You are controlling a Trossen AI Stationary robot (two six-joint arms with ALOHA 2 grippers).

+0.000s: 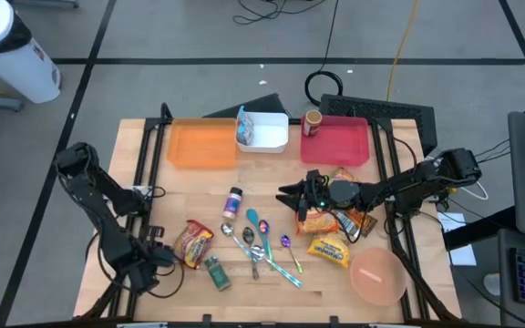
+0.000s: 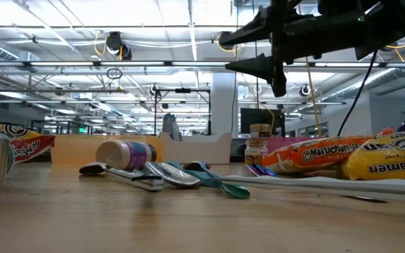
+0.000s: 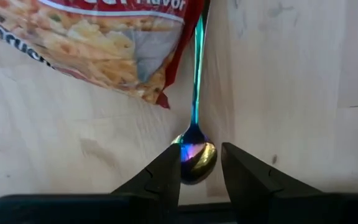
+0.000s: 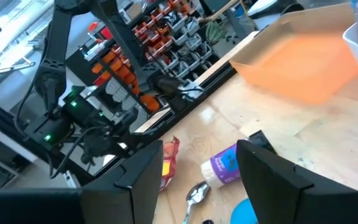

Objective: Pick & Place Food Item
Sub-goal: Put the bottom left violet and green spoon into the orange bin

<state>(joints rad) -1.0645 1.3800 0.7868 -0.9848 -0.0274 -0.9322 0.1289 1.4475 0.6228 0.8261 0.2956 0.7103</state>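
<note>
The left tool point(image 1: 164, 258) sits low at the near left of the table point(image 1: 180, 187), just beside a red ramen packet point(image 1: 192, 242). In its wrist view its two fingers stand apart, one on each side of the bowl of an iridescent spoon point(image 3: 195, 158) lying on the wood. They are not clamped on it, and the spoon's handle runs under the packet's edge.

The right tool point(image 1: 285, 194) reaches in from the right and hangs well above the table's middle. Its fingers are spread with nothing between them. Just to its right, under the arm, lies an orange ramen packet point(image 1: 317, 220), and a yellow ramen packet point(image 1: 331, 250) lies nearer, beside a pink bowl point(image 1: 376, 276).

A purple-labelled bottle point(image 1: 233, 201) lies on its side left of the right tool. Along the far edge stand an orange tray point(image 1: 203, 144), a white container point(image 1: 267, 132) and a red tray point(image 1: 340, 141).
</note>
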